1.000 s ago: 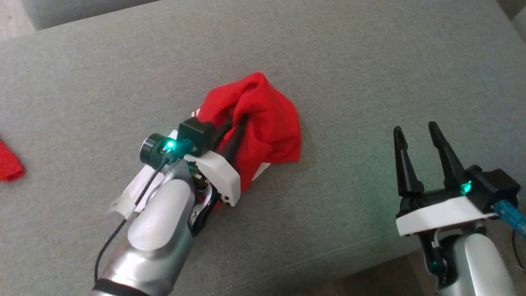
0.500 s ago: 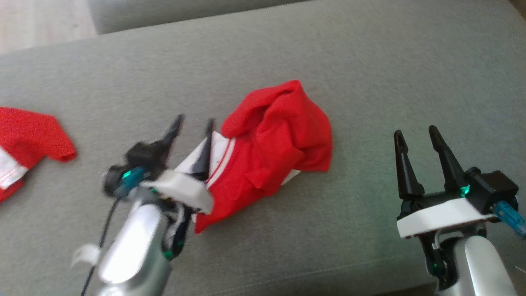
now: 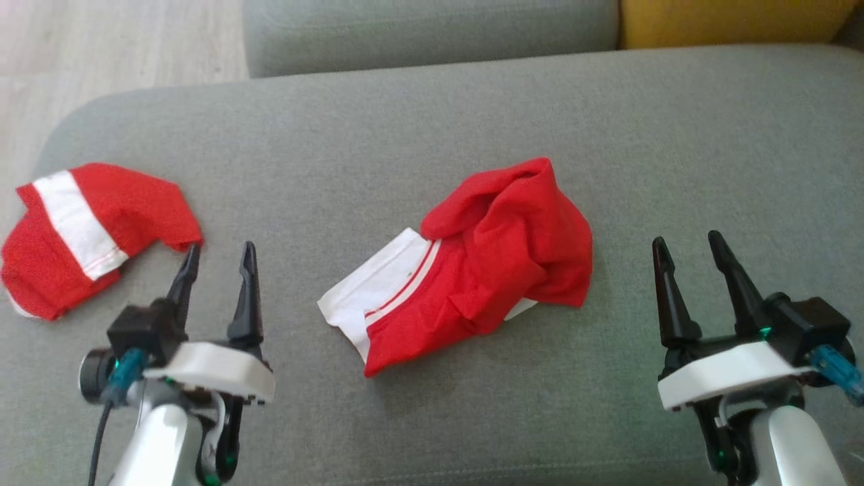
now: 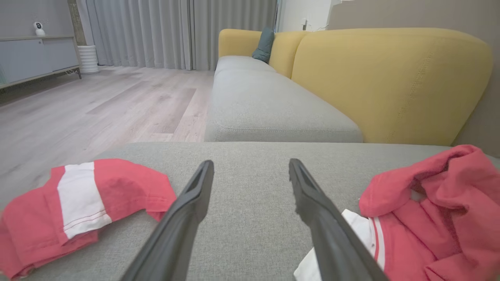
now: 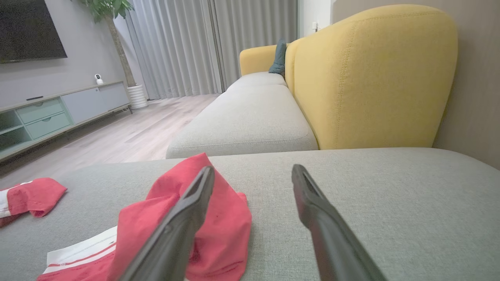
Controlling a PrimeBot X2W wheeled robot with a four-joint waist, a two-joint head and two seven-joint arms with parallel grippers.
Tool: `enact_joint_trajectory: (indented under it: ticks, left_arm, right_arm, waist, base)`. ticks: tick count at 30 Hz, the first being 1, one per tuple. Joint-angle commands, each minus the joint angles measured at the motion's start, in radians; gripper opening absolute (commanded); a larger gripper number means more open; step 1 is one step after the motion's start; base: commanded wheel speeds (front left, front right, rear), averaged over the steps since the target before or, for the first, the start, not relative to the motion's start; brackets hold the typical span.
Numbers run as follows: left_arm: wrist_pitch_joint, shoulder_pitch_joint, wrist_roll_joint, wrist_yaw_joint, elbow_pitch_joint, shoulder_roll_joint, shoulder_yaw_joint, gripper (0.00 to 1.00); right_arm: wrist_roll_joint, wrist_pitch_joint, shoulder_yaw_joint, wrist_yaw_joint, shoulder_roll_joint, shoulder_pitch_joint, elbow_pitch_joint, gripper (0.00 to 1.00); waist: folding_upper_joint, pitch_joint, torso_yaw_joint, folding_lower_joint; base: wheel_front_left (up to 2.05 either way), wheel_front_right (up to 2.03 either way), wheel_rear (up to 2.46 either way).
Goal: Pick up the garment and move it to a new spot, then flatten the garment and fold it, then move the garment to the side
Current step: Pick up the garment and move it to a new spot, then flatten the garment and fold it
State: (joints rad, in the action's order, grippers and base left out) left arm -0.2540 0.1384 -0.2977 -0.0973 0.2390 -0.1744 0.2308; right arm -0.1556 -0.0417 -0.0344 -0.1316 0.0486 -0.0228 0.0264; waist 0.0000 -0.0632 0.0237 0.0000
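Garment (image 3: 472,263) lies crumpled mid-seat on the grey sofa cushion (image 3: 405,115), white band nearest the robot. Left end effector (image 3: 220,246), in the cloth a second ago, has let go and backed off leftward, fingers apart, empty. Right end effector (image 3: 686,237) likewise apart, idle. Relocation looks done; flattening next.

The right gripper (image 5: 253,169) hangs spread over the grey sofa seat (image 5: 390,203); the crumpled red garment (image 5: 230,222) (white band at its near end) lies low to the gripper's left.
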Motion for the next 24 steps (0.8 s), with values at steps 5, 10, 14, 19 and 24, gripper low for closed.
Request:
enact_joint_trajectory:
  ticks: [5, 10, 14, 19, 24]
  left_arm:
    - [-0.008, -0.019, 0.032, 0.001, -0.074, -0.023, -0.044, 1.0]
    - [-0.008, -0.062, 0.047, 0.008, -0.085, -0.025, -0.029, 1.0]
    - [-0.008, -0.074, 0.049, 0.006, -0.085, -0.026, -0.025, 1.0]
    - [-0.008, -0.077, 0.048, 0.004, -0.081, -0.027, -0.026, 1.0]
    - [-0.008, -0.078, 0.041, 0.0, -0.077, -0.027, -0.03, 1.0]
  right_arm:
    - [-0.002, 0.016, -0.021, 0.001, 0.016, 0.013, -0.026, 1.0]
    - [-0.005, 0.024, -0.013, 0.001, 0.016, 0.038, -0.03, 1.0]
    - [-0.006, 0.027, -0.011, 0.001, 0.016, 0.047, -0.035, 1.0]
    - [-0.005, 0.029, -0.008, 0.001, 0.015, 0.05, -0.039, 1.0]
    - [-0.005, 0.03, -0.007, 0.001, 0.014, 0.051, -0.041, 1.0]
  waist:
    - [0.0, 0.042, -0.011, 0.0]
    - [0.0, 0.062, -0.009, 0.0]
    - [0.0, 0.066, -0.007, 0.0]
    - [0.0, 0.066, -0.006, 0.0]
    - [0.0, 0.065, -0.006, 0.0]
  base:
    - [0.0, 0.0, 0.0]
    - [0.0, 0.0, 0.0]
    - [0.0, 0.0, 0.0]
    - [0.0, 0.0, 0.0]
    - [0.0, 0.0, 0.0]
